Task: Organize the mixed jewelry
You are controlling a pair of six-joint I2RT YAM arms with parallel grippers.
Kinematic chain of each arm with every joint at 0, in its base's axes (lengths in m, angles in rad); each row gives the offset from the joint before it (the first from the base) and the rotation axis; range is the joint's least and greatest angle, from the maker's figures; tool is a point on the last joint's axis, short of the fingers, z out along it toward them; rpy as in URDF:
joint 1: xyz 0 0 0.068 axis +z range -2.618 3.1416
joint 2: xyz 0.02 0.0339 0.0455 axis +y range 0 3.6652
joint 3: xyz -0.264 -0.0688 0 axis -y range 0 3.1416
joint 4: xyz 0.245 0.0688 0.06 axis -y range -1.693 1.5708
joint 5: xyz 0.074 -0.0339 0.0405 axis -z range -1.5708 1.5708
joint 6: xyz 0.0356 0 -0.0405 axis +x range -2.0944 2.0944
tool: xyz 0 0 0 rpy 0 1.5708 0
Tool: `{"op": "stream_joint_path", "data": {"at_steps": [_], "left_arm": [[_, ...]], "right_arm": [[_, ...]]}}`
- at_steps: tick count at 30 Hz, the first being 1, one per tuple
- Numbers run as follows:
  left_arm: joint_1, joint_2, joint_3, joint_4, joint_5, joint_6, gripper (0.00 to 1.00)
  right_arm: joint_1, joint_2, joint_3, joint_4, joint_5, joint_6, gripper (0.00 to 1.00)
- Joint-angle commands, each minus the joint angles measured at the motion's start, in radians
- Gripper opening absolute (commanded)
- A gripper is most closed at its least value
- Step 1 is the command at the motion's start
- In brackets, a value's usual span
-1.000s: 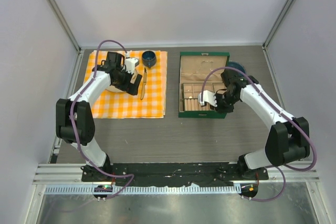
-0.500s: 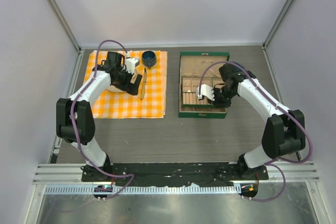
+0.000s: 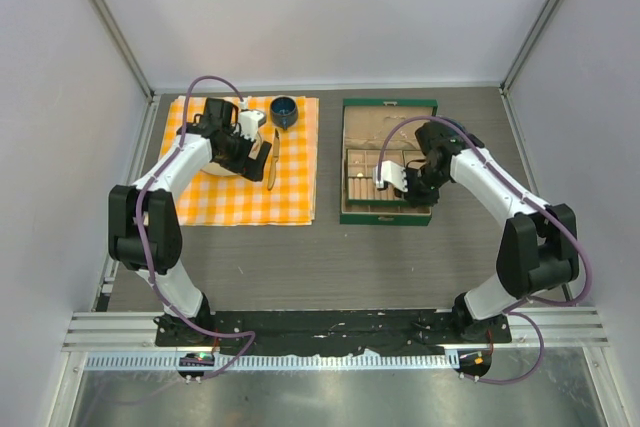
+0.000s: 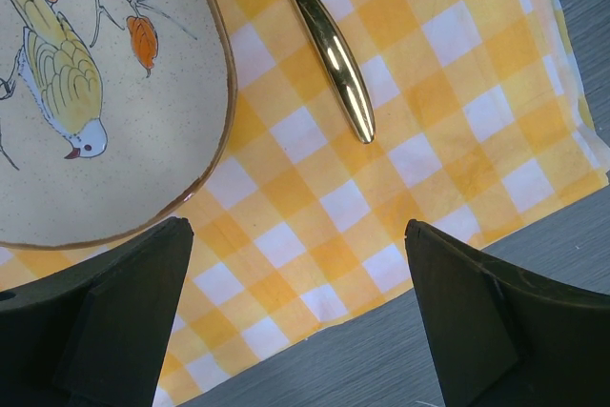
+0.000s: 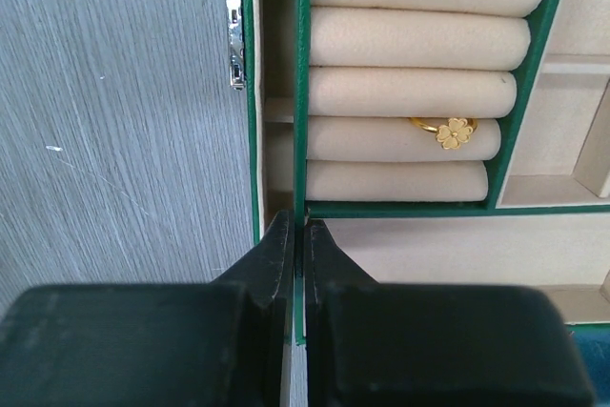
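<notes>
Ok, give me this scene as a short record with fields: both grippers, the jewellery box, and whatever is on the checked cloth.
left gripper: open, hovering above the orange-and-white checked cloth
on cloth: cream plate painted with a yellow bird; shiny gold cutlery handle; dark blue cup
right gripper: shut, tips at a wall of the open green jewellery box; cannot tell if anything is pinched
box contents seen: cream padded ring rolls, a gold flower-shaped ring tucked between two of them
</notes>
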Motion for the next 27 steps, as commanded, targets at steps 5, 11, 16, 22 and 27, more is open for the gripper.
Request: {"op": "stream_joint_path", "data": {"at_steps": [5, 11, 16, 22, 27], "left_arm": [[0.007, 0.002, 0.031, 0.000, 0.020, 0.025, 1.00], [0.008, 0.003, 0.027, 0.000, 0.017, 0.028, 1.00], [0.008, -0.001, 0.019, 0.005, 0.017, 0.032, 1.00], [0.010, -0.003, 0.005, 0.010, 0.018, 0.034, 1.00], [0.008, 0.000, 0.005, 0.011, 0.024, 0.029, 1.00]], "right_arm": [[0.028, 0.008, 0.022, 0.046, -0.029, 0.004, 0.01], [0.044, 0.013, 0.017, 0.058, -0.020, 0.012, 0.01], [0.048, 0.016, 0.009, 0.062, 0.000, 0.014, 0.01], [0.048, -0.001, -0.010, 0.066, 0.012, 0.014, 0.01], [0.048, -0.012, -0.027, 0.067, 0.018, 0.014, 0.01]]}}
